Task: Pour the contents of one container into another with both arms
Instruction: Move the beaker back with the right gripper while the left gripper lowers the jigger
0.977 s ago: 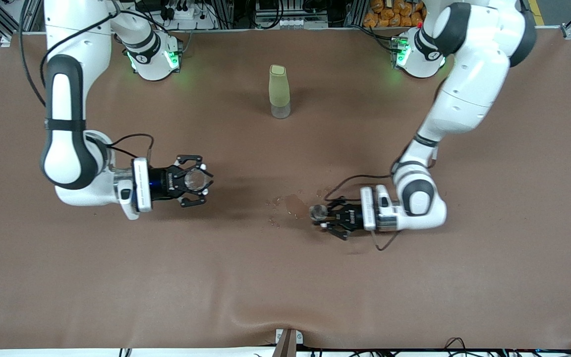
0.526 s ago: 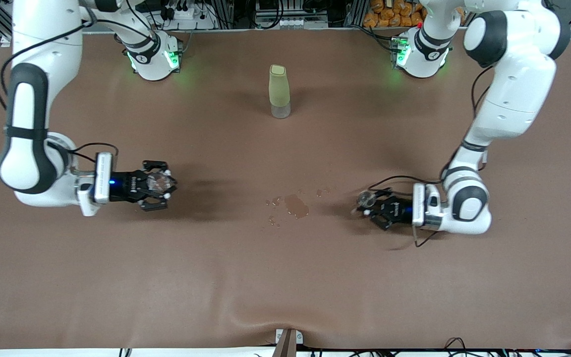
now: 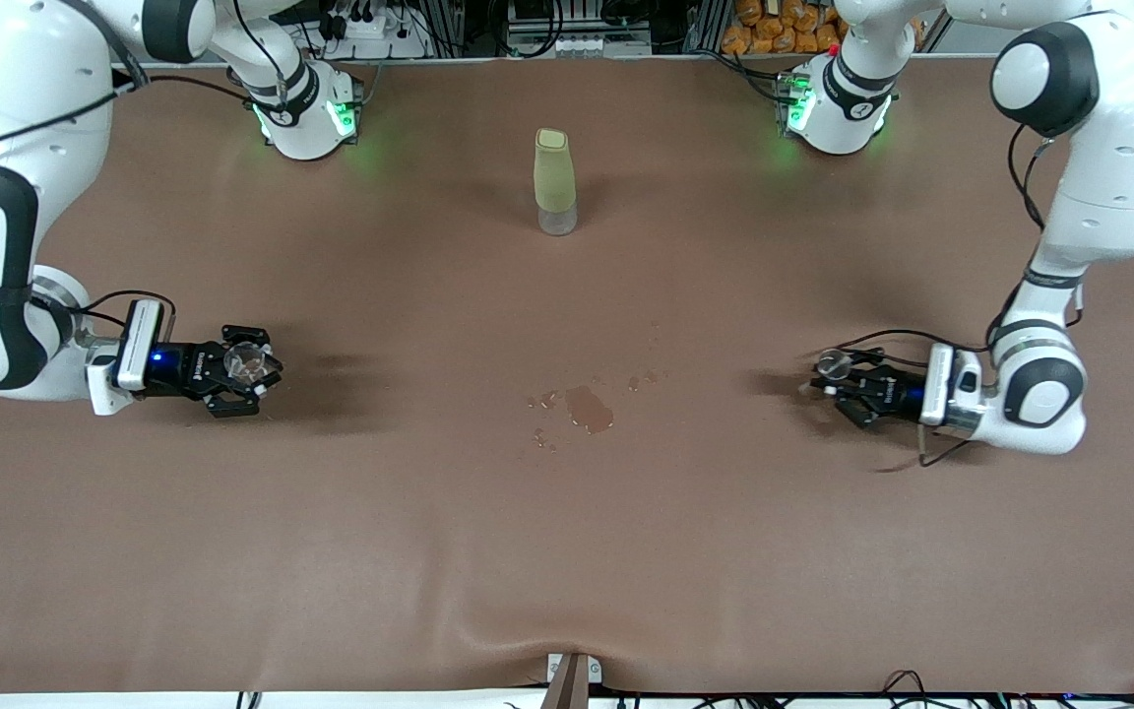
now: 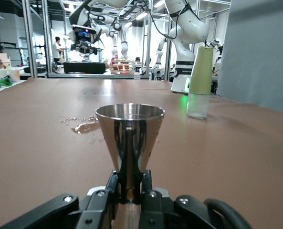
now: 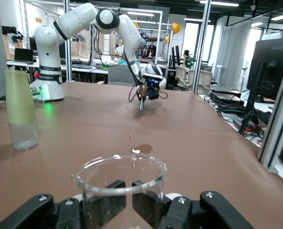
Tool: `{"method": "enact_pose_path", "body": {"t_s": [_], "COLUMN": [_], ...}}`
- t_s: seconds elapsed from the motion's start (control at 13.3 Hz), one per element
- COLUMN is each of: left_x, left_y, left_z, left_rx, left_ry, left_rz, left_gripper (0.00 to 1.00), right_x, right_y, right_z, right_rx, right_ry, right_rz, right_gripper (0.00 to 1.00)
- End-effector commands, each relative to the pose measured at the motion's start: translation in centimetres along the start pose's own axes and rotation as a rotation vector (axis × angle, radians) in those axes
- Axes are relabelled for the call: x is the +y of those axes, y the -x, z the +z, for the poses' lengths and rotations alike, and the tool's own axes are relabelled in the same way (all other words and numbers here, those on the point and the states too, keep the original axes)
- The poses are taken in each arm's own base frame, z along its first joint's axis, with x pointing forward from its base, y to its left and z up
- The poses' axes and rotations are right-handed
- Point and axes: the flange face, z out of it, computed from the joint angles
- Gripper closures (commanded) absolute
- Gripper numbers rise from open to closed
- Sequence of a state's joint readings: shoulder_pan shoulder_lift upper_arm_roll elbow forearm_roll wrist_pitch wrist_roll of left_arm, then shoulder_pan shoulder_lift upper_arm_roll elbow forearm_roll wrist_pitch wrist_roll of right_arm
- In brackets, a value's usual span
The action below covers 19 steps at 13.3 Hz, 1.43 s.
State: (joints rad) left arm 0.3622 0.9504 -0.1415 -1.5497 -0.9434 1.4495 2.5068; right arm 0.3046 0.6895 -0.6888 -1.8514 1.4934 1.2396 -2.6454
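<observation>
While spill wets brown tabletop

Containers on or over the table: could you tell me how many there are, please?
3. A metal jigger is gripped by the left gripper; a glass beaker is gripped by the right gripper; a green-sleeved bottle stands on the table between the arm bases.

Even, bright overhead light. Soft shadows on table beside both grippers. Green glow at arm bases. Metal cup mirrors room; ceiling strips glare. Pictures sharp.
</observation>
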Motion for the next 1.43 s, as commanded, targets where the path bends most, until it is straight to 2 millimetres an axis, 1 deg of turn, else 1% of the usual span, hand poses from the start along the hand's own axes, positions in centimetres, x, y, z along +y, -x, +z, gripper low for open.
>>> {"method": "enact_pose_path", "body": {"t_s": [0.0,0.23,0.3,0.45,0.53,0.68,0.83,1.05,1.13,1.2,1.28,1.35], "left_x": [1.4,1.9,2.1,2.9,3.1,3.5,3.8,4.1,4.2,4.3,4.3,4.3], "left_y": [0.6,1.1,1.4,2.3,2.5,3.3,3.7,4.0,4.0,4.1,4.2,4.4], "left_z": [-2.5,-4.0,-4.0,-3.9,-4.4,-4.1,-4.4,-4.5,-4.6,-4.8,-4.7,-4.8], "left_rx": [0.014,0.014,0.021,0.055,0.056,0.060,0.058,0.049,0.049,0.049,0.046,0.040], "left_ry": [-0.022,-0.049,-0.049,-0.045,-0.052,-0.045,-0.046,-0.032,-0.035,-0.038,-0.032,-0.025], "left_rz": [-0.022,-0.019,-0.019,-0.033,-0.036,-0.046,-0.044,-0.041,-0.041,-0.041,-0.042,-0.042], "left_gripper": [1.00,1.00,1.00,1.00,1.00,1.00,1.00,1.00,0.79,0.66,0.49,0.45], "right_x": [-1.4,-3.1,-3.5,-4.4,-4.8,-4.9,-4.9,-4.8,-4.9,-5.0,-5.3,-5.4], "right_y": [3.0,6.4,7.4,9.5,10.4,11.7,12.8,14.1,14.5,14.8,15.4,16.0], "right_z": [-2.1,-3.5,-3.8,-3.5,-3.3,-2.9,-2.7,-3.0,-3.2,-3.0,-2.9,-2.5], "right_rx": [-0.006,0.008,0.011,0.025,0.031,0.034,0.029,0.000,-0.011,-0.009,-0.005,-0.002], "right_ry": [-0.003,0.025,0.032,0.037,0.042,0.039,0.036,0.037,0.041,0.040,0.043,0.042], "right_rz": [-0.015,-0.032,-0.041,-0.056,-0.061,-0.071,-0.079,-0.088,-0.090,-0.085,-0.079,-0.087], "right_gripper": [1.00,1.00,1.00,1.00,1.00,1.00,1.00,1.00,1.00,1.00,1.00,1.00]}}
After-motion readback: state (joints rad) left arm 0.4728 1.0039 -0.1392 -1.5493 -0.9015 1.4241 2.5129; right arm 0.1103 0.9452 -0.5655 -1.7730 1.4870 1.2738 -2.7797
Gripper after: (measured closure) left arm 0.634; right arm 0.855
